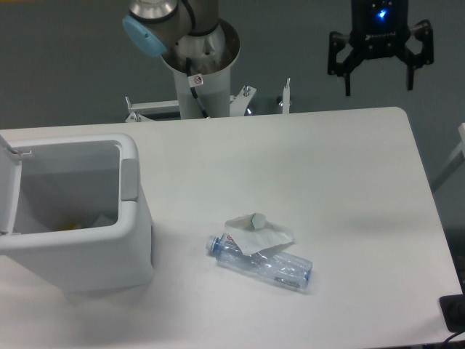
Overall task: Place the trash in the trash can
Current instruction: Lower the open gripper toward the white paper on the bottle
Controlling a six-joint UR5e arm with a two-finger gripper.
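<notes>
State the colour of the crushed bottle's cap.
Blue: the cap on the crushed clear plastic bottle, in the fixed camera view.

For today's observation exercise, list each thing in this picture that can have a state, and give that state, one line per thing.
gripper: open, empty, raised above the table's far edge.
trash can: lid open, upright.
bottle: crushed, capped, lying on its side on the table.
napkin: crumpled, resting partly on the bottle.
</notes>
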